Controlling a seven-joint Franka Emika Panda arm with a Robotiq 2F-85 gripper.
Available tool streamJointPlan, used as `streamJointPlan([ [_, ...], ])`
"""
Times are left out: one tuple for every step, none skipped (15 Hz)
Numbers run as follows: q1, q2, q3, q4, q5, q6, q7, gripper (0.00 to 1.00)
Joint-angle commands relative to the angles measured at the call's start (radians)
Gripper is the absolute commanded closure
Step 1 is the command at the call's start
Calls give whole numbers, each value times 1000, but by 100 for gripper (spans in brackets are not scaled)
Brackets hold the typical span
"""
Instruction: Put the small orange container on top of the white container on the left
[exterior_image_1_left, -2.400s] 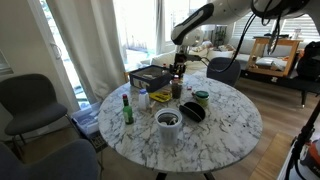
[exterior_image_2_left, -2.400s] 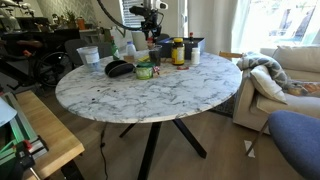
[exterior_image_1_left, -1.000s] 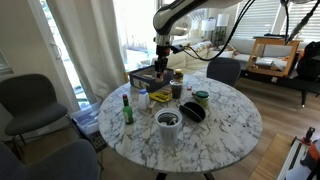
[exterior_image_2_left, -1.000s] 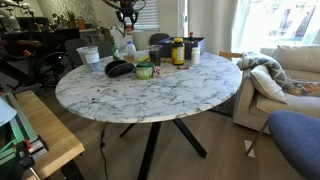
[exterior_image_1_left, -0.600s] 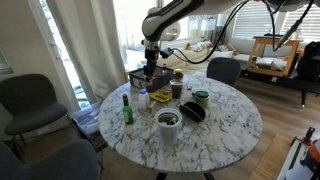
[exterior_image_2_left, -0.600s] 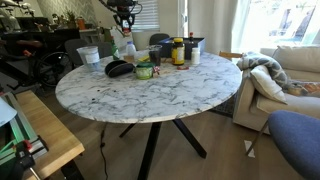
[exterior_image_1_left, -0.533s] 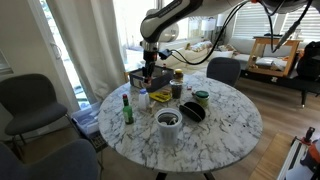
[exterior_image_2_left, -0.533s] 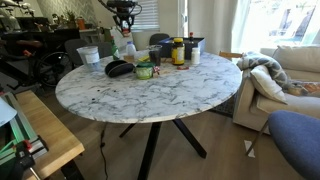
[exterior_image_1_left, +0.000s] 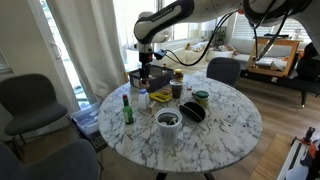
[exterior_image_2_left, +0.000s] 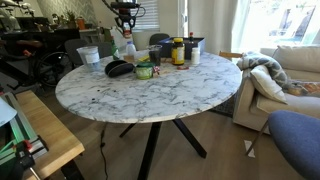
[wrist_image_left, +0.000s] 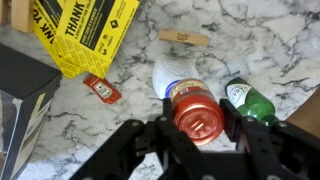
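Fingers (wrist_image_left: 255, 145): your two dark fingers stand on either side of the small orange container (wrist_image_left: 197, 110) and press on its sides, so they are clamped on it, as far as the wrist view shows.
Small orange container: it is held off the worktop (wrist_image_left: 275, 50), and in the wrist view its red-orange lid overlaps the near part of the white container (wrist_image_left: 170, 72). You cannot tell from here whether the two touch.
White container: it sits on the marble, directly below your load and partly hidden by it.
Green bottle (wrist_image_left: 245, 100): it is just beside the white container, toward the right edge of the wrist view, and close to one finger.
Red sachet (wrist_image_left: 102, 88): it lies flat on the marble near the white container, on the side away from the bottle.
Yellow sheet (wrist_image_left: 85, 30): it is printed with "THANK" and lies beyond the sachet, farther from the white container.
Black box (wrist_image_left: 20, 95): it is past the yellow sheet, well apart from the white container.
Wooden stick (wrist_image_left: 185, 37): it lies on the marble near the white container, on the side away from the fingers.
Arm (exterior_image_1_left: 165, 20): in an exterior view it bends down over the far part of the worktop (exterior_image_1_left: 230, 128), wrist pointing straight down. Your load is small but can be made out there.
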Motion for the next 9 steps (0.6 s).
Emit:
streamJointPlan([
  [39, 55, -18, 107, -63, -66, 14, 76],
  [39, 47, -9, 80, -56, -31, 17, 76],
  [45, 47, -13, 75, -60, -16, 29, 76],
  [43, 40, -10, 61, -51, -1, 33, 76],
  [47, 34, -17, 50, -57, 10, 51, 76],
  [45, 24, -18, 39, -51, 14, 65, 76],
  [38, 33, -3, 62, -35, -13, 32, 51],
  [38, 33, -4, 62, -35, -10, 40, 51],
  [38, 33, -5, 62, -35, -9, 43, 51],
])
